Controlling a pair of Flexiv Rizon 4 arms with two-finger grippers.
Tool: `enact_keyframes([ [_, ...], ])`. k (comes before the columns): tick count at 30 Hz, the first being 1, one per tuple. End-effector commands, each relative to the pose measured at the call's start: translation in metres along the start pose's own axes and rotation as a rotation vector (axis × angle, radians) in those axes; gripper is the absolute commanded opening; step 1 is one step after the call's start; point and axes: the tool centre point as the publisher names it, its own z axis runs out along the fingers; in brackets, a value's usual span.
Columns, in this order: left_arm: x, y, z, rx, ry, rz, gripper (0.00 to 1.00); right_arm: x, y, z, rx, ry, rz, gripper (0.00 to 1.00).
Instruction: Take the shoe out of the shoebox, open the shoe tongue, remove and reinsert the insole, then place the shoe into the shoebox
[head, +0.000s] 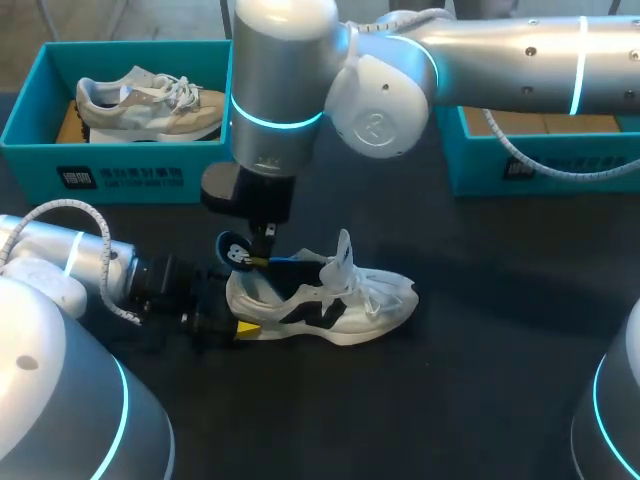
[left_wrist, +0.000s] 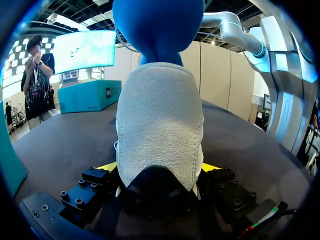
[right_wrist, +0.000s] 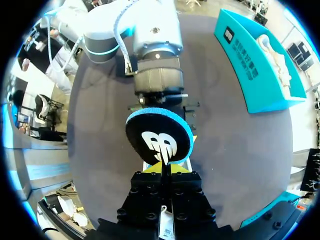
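Above the shoe (head: 330, 300), right arm (head: 275, 90) upright, insole (head: 236, 252) between its jaws.

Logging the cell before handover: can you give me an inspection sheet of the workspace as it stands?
Surface: black table.
Job's things: white-and-black shoe upright on the table; blue insole, heel end lifted above the shoe's opening; teal shoebox far left.
Clutter: beige shoe inside the shoebox; second teal box far right.
Grippers: left gripper shut on the shoe's heel; right gripper shut on the insole.
Cables: left arm cable and right arm cable, white, braided.
Surroundings: a person, a large screen and booth walls.
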Motion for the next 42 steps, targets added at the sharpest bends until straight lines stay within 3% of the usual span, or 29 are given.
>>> enact_keyframes([
  [1,0.0,0.002,0.001,0.0,-0.002,0.0,0.0,-0.002,0.011,0.008,0.004,0.021,-0.004,0.0],
  [3,0.0,0.002,0.001,0.0,-0.002,0.0,0.0,-0.002,0.013,0.009,0.007,0.029,-0.005,0.0],
  [5,0.0,0.002,0.001,0.0,-0.002,0.0,0.0,-0.001,0.013,0.009,-0.001,0.039,-0.008,0.27],
  [7,0.0,0.002,0.001,0.0,-0.002,0.0,0.0,0.0,0.012,0.01,-0.015,0.052,-0.01,0.37],
  [10,0.0,0.002,0.001,0.0,-0.002,0.0,0.0,0.001,0.01,0.008,-0.006,0.059,-0.011,0.42],
  [30,0.0,0.002,0.001,0.0,-0.002,0.0,0.0,-0.022,-0.009,-0.005,-0.041,0.264,-0.106,0.47],
  [42,0.0,0.002,0.001,0.0,-0.002,0.0,0.0,-0.027,-0.02,0.014,-0.069,0.425,-0.141,0.47],
])
